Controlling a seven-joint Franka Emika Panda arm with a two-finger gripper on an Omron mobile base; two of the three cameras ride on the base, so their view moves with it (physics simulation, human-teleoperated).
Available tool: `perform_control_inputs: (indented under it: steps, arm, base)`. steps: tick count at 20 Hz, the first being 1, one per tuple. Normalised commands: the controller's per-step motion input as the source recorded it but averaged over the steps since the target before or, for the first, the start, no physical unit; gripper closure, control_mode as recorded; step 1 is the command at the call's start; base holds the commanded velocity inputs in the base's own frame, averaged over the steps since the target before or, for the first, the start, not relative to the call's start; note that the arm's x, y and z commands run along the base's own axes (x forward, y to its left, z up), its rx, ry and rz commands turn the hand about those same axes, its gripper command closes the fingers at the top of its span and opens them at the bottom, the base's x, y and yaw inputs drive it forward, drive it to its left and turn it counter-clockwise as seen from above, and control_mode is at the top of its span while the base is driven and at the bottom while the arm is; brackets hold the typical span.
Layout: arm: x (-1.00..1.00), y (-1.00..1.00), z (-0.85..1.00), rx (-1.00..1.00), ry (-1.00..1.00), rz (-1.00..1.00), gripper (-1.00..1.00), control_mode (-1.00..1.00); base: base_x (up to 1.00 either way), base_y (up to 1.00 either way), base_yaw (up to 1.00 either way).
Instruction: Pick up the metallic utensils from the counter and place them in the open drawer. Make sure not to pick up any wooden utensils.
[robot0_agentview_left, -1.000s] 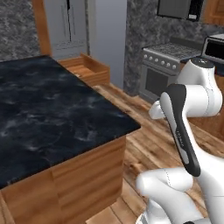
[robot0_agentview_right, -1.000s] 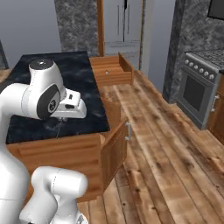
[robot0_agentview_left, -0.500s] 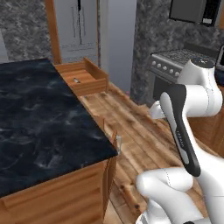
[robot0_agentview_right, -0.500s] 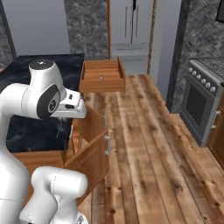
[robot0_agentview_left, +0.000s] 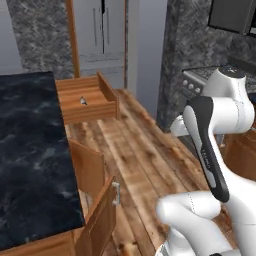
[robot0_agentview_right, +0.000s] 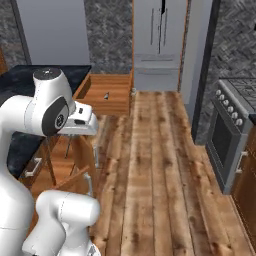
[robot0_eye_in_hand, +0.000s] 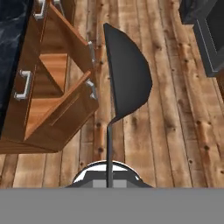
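Note:
In the hand view my gripper is shut on the slim handle of the grey metal spoon, whose dark bowl stands up over the wooden floor. The open drawer juts out from the far end of the black marble counter, ahead and to the left of the arm. A small pale grey item lies on the drawer floor, too small to name. The hand hangs off the counter's edge, over the floor. The wooden utensils are out of view.
Two cabinet doors stand ajar below the counter, close to the hand. A steel stove lines the right side. A tall grey fridge closes the far end. Wooden floor runs between them.
The base has driven and turned along the counter, so the whole scene shifted: the drawer now sits nearer and a little further left. The gripper stays shut on the spoon.

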Motion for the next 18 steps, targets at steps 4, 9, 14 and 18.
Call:
perform_control_inputs:
  steps: [4,9,14,18]
  arm:
    - [0.00,0.00,0.00,0.00,0.00,0.00,1.00,1.00]
    - [0.00,0.00,0.00,0.00,0.00,0.00,1.00,1.00]
    - [0.00,0.00,0.00,0.00,0.00,0.00,1.00,1.00]
    - [0.00,0.00,0.00,0.00,0.00,0.00,1.00,1.00]
  base:
    - [0.97,-1.00,0.39]
    - [0.97,-1.00,0.41]
    - [0.95,-1.00,0.43]
    - [0.92,-0.96,0.42]
